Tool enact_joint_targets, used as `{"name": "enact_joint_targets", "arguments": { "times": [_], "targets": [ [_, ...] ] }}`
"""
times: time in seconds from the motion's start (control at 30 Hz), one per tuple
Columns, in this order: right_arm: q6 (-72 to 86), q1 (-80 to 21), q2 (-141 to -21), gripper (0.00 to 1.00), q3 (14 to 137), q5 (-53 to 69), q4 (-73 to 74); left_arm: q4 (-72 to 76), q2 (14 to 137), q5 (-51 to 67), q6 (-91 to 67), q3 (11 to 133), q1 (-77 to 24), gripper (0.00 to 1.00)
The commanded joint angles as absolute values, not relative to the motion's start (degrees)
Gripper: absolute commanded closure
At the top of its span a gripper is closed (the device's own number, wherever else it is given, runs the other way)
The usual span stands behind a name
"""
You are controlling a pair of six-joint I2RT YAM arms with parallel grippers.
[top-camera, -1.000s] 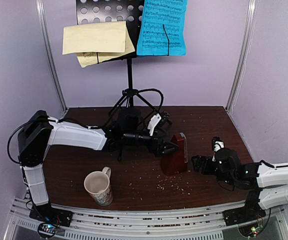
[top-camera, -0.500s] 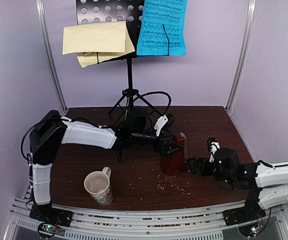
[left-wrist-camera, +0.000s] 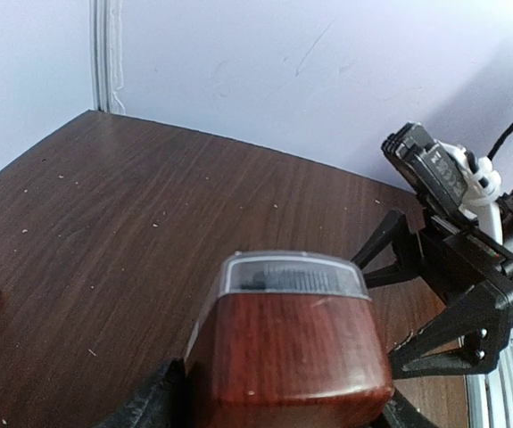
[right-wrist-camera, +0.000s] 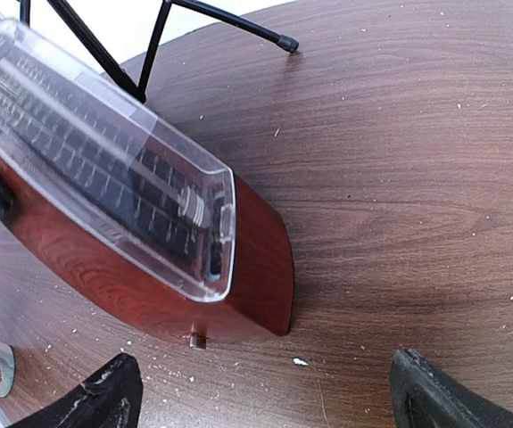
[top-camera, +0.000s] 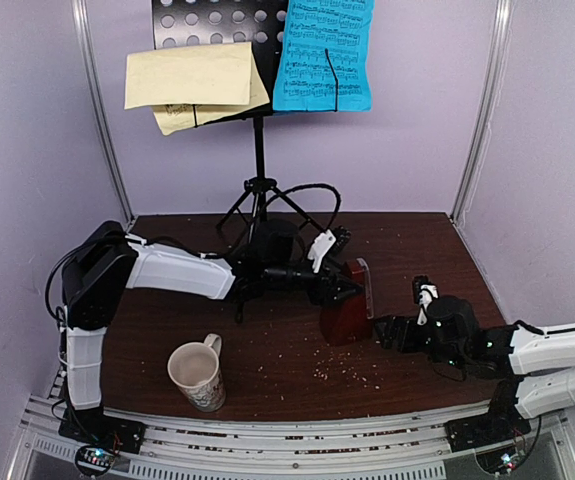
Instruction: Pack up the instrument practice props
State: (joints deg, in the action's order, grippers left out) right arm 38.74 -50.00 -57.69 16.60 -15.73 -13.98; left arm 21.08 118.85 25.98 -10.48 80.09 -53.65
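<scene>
Landmark: the metronome [top-camera: 350, 310], held just above the desk [top-camera: 147, 340] about mid-depth. Nearer than it and off to its left stands a cream mug [top-camera: 197, 375], handle turned back and to the right; not one of the props, so I judge it stays where it is. Pale crumbs speckle the wood in front of the metronome. Level with the metronome on its right, the right hand [top-camera: 389, 331] lies low with its fingers spread wide and nothing between them. Its wrist view looks straight at the clear cover [right-wrist-camera: 104, 169], probably placed to brace or receive the case. From the metronome's left and slightly behind, the left hand [top-camera: 337, 293] has it: fingers partly drawn in, one on each wooden flank near the top — contact on both sides as far as the wrist view shows. A low grip suits a tapered body that would slip out higher up. Behind the metronome stands the music stand [top-camera: 259, 150], tripod feet on the desk. Its perforated plate carries the pale yellow sheets [top-camera: 192, 85] and the blue sheet [top-camera: 324, 55] — neither packed yet.
</scene>
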Motion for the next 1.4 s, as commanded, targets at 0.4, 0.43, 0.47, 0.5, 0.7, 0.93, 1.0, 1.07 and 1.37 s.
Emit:
{"name": "enact_joint_targets", "arguments": {
  "times": [0.4,0.43,0.47,0.5,0.7,0.93,1.0,1.07,1.37],
  "targets": [
    [41.4,-50.3,-71.2,0.11,27.0,-11.6,-13.7,17.6,121.3,19.6,-23.3,86.8,-51.2,0.44],
    [41.8,-50.5,-72.1,0.12,27.1,-11.6,-14.4,16.8,121.6,19.3,-23.5,87.3,-51.1,0.45],
    [42.0,-50.7,-73.1,0.13,27.6,-11.7,-14.7,16.1,121.7,18.8,-23.6,87.8,-51.2,0.45],
    [42.3,-50.9,-74.1,0.13,28.0,-12.0,-15.0,15.6,121.7,18.5,-23.8,88.0,-51.2,0.45],
    [42.5,-51.9,-81.3,0.13,31.4,-14.2,-16.6,14.4,121.7,17.3,-24.3,88.6,-51.2,0.46],
    [39.4,-53.4,-87.2,0.10,34.7,-17.7,-17.2,14.5,122.0,17.9,-25.4,88.7,-51.2,0.46],
    [39.0,-53.7,-88.3,0.10,35.3,-18.5,-17.2,14.7,122.0,17.9,-25.7,88.6,-51.2,0.46],
    [38.6,-53.9,-89.2,0.10,35.5,-19.2,-17.8,14.8,122.0,17.9,-25.8,88.6,-51.2,0.46],
    [37.3,-55.2,-91.2,0.13,36.9,-21.0,-18.9,14.5,122.2,17.2,-26.1,88.9,-51.2,0.46]
  ]
}}
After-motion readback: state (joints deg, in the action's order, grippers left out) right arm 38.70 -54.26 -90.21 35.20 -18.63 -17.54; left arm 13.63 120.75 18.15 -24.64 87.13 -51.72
